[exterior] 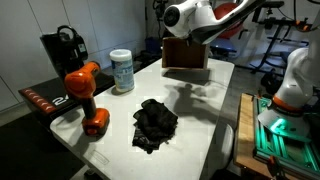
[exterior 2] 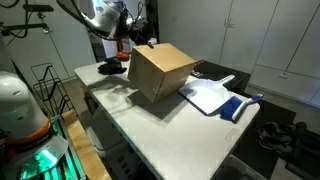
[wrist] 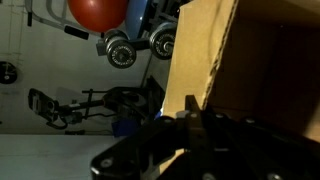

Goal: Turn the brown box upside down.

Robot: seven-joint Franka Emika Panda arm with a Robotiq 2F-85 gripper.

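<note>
The brown box (exterior 2: 160, 72) is a plain cardboard cube. It hangs tilted a little above the white table (exterior 2: 170, 135), with its shadow beneath it. It also shows at the far end of the table in an exterior view (exterior: 185, 52). My gripper (exterior 2: 143, 42) is at the box's top edge, under the white arm (exterior: 195, 15). In the wrist view the fingers (wrist: 190, 105) are closed over the rim of a cardboard wall (wrist: 205, 45). The dark inside of the box lies to the right of it.
An orange drill (exterior: 85, 95), a white canister (exterior: 122, 71) and a crumpled black cloth (exterior: 155, 123) lie on the table. A black machine (exterior: 62, 48) stands behind the drill. A white dustpan (exterior 2: 208, 95) and a blue item (exterior 2: 236, 106) lie beside the box.
</note>
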